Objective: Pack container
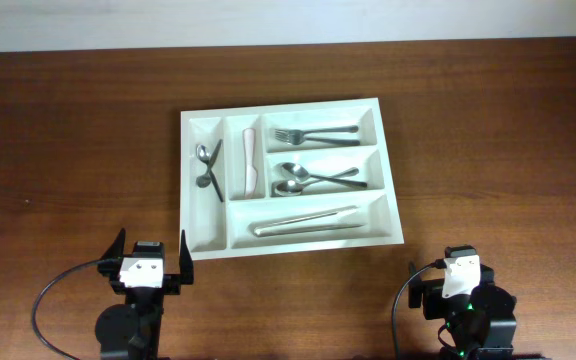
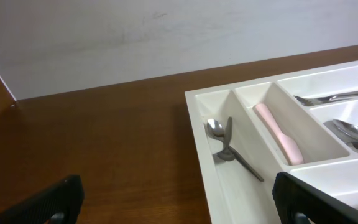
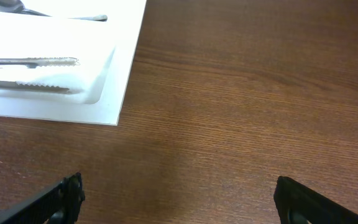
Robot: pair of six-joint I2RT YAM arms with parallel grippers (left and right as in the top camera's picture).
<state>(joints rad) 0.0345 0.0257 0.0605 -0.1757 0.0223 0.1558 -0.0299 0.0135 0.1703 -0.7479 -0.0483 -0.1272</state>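
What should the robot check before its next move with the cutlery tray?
1. Is the left gripper open and empty? Ok.
2. Is the right gripper open and empty? Ok.
3. Does the container lie flat on the table? Ok.
4. Are the small spoons, pink-handled piece, forks, big spoons and knives each inside a compartment? Ok.
5. Is any cutlery left outside the container? None in view, ok.
6. Is more cutlery waiting off camera? Cannot tell.

Black left gripper [image 1: 151, 250], white housing [image 1: 140, 266], looping cable [image 1: 36, 312]
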